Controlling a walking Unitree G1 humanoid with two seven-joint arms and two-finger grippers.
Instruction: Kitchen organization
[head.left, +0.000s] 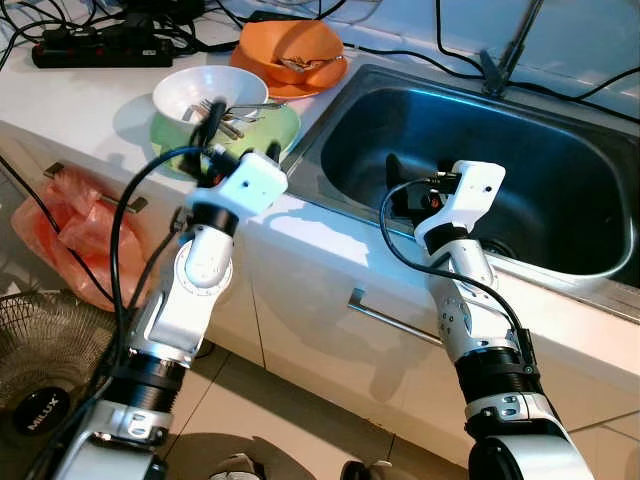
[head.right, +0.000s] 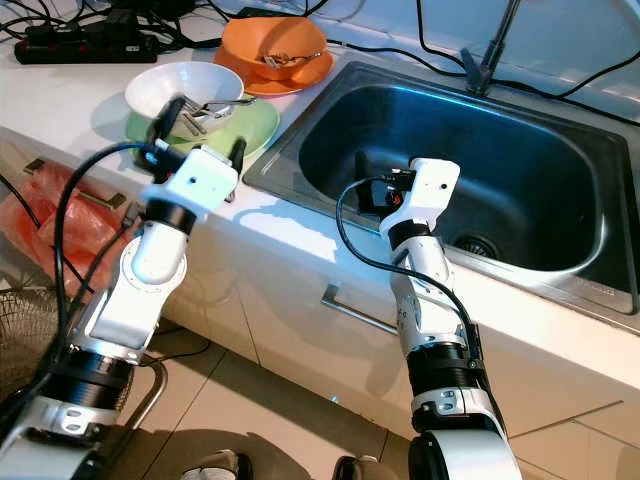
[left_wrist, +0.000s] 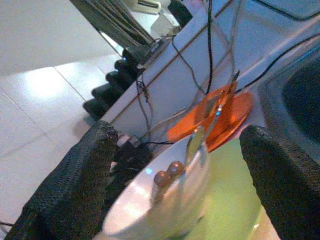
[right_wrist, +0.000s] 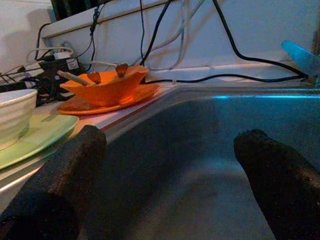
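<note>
A white bowl (head.left: 205, 90) holding several utensils (head.left: 235, 112) sits on a green plate (head.left: 272, 127) on the counter. Behind it, an orange bowl (head.left: 290, 48) with cutlery rests on an orange plate (head.left: 300, 87). My left gripper (head.left: 238, 140) is open at the near edge of the green plate, one finger in front of the white bowl (left_wrist: 160, 205) and the other to the right of it. My right gripper (head.left: 415, 185) is open with nothing between its fingers, just over the steel sink (head.left: 560, 180) near its front wall. Its fingers (right_wrist: 60, 175) point toward the sink's back left corner and the orange bowl (right_wrist: 107, 85).
A black power strip (head.left: 100, 45) and tangled cables lie along the back of the counter. The faucet base (head.left: 495, 70) stands behind the sink. An orange plastic bag (head.left: 70, 230) hangs at the cabinet, and a fan (head.left: 30, 370) stands on the floor. A drawer handle (head.left: 390, 320) runs below the sink.
</note>
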